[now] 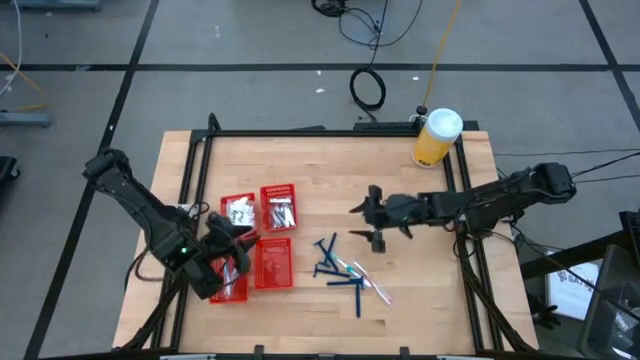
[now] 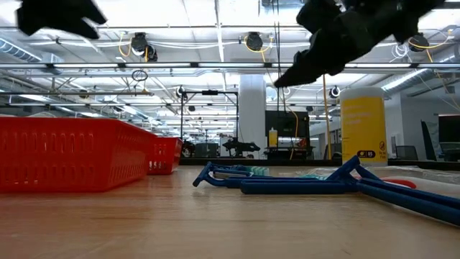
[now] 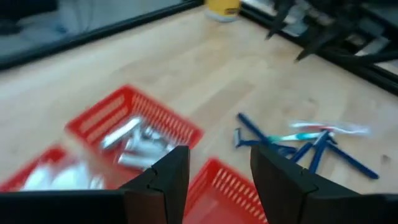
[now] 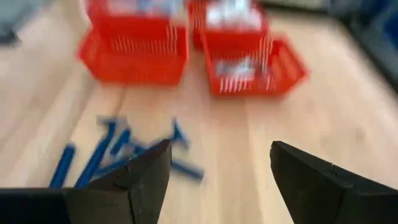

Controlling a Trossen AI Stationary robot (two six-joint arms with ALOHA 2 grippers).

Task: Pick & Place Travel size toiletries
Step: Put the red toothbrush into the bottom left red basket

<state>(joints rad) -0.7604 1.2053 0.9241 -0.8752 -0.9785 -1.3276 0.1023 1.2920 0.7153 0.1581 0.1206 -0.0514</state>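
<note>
Above the bare wood right of the razors (image 1: 338,270), the right gripper (image 1: 372,215) hangs with fingers spread wide and nothing between them. Razors and toothbrushes (image 1: 362,277) lie loose on the table (image 1: 420,300), just right of the red baskets (image 1: 275,263); tubes (image 1: 279,213) and packets (image 1: 238,211) fill the two far baskets. Over the baskets, the left gripper (image 1: 238,243) hovers empty, fingers parted.

Four red mesh baskets (image 1: 276,264), one yellow white-lidded jar (image 1: 436,137), roughly four blue razors (image 1: 326,256) and two wrapped toothbrushes (image 1: 372,286) loose on a wooden table (image 1: 330,170).
</note>
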